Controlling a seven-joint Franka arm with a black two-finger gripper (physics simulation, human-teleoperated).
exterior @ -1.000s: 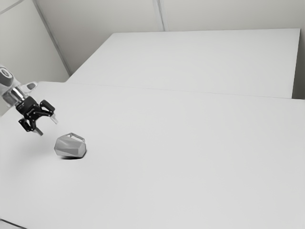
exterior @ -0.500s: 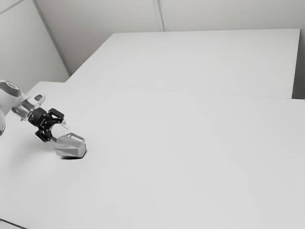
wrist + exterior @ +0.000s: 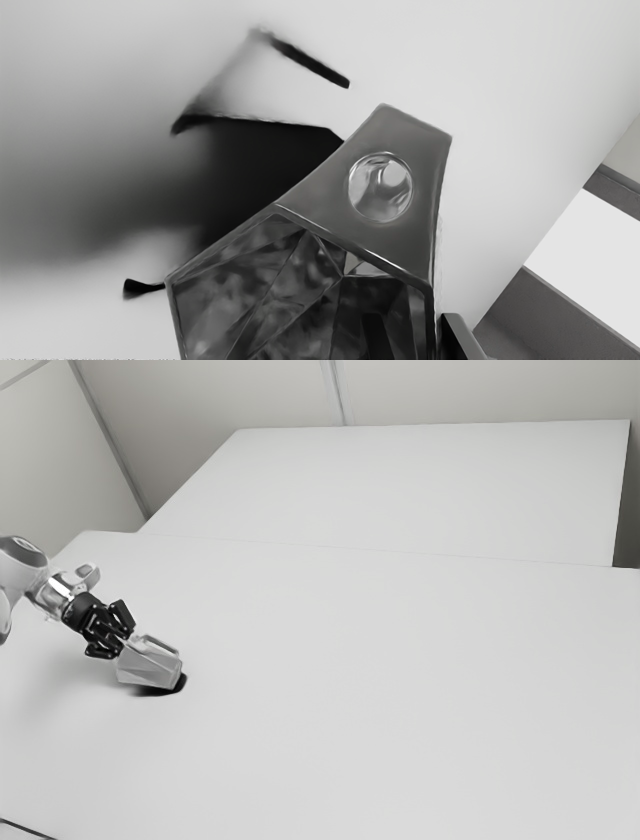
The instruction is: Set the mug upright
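Observation:
In the exterior view my gripper is at the left, closed at the near end of the grey faceted mug. The mug is tipped over and slanted, its handle on the upper side and a dark shadow beneath it. In the wrist view the mouth of the mug faces my hand. The gripper has one finger inside the mouth and the other outside, with the mug's wall between them. A flat grey part with a round hole extends beyond the rim.
The white table stretches around the mug. Behind it is another white surface, with pale walls farther back. A thin dark line crosses the exterior view's lower left corner.
My gripper came down toward the exterior view's right to the mug, and its fingers closed on the wall. The mug has tilted a little, and its shadow shows more.

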